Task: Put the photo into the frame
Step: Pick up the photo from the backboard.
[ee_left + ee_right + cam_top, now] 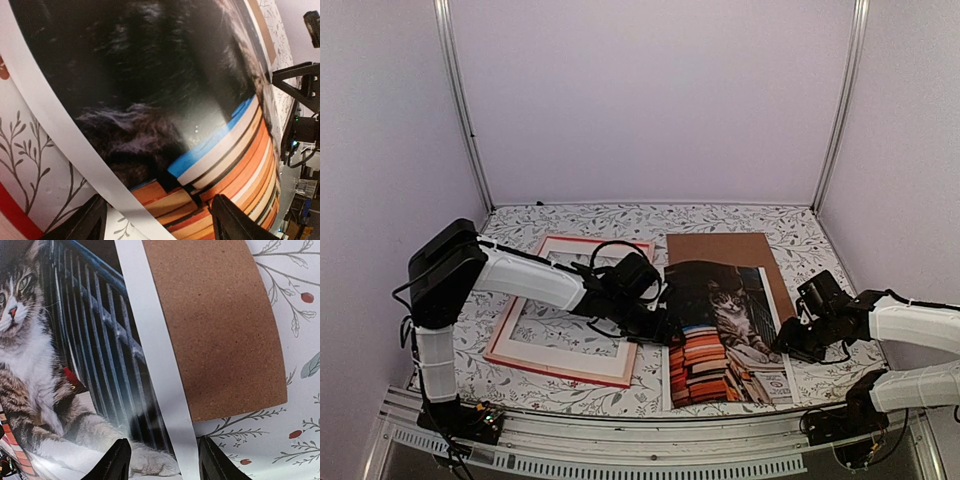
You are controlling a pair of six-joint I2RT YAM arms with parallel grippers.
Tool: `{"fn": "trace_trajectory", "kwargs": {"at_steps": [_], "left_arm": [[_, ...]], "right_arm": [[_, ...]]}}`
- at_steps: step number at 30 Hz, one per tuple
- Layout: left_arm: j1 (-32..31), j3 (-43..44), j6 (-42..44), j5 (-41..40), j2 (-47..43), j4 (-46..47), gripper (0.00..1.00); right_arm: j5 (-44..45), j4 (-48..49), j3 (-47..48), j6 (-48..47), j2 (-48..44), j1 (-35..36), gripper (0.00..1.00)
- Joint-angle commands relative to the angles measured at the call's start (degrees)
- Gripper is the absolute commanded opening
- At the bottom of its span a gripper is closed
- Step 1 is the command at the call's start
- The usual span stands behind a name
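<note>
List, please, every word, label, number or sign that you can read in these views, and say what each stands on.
None: no word, number or label can be read in any view.
The book spines printed on the photo: too small and blurred to read.
The frame, the brown backing board and the leaf-patterned table cover: no lettering visible.

Plain pale lilac walls [650, 100] on three sides, two slanted metal posts [463, 110] in the back corners. White tablecloth [620, 215] with grey leaf and red berry print underneath, perforated metal rail [650, 440] along near edge, soft even light
</note>
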Motion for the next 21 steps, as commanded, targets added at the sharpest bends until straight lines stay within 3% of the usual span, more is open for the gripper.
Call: {"fn": "trace_trajectory", "kwargs": {"at_steps": [1, 21], "left_arm": [[1.2, -3.0, -3.4, 2.7, -0.6, 1.5, 0.74], [3.5, -9.8, -10.6, 8.3, -5.1, 17.5, 0.81]], "right_arm": [[-1.7, 1.9, -0.2, -0.5, 0.6, 0.5, 0.49], [-1.0, 1.4, 0.1, -0.9, 1.2, 0.8, 0.48]]}}
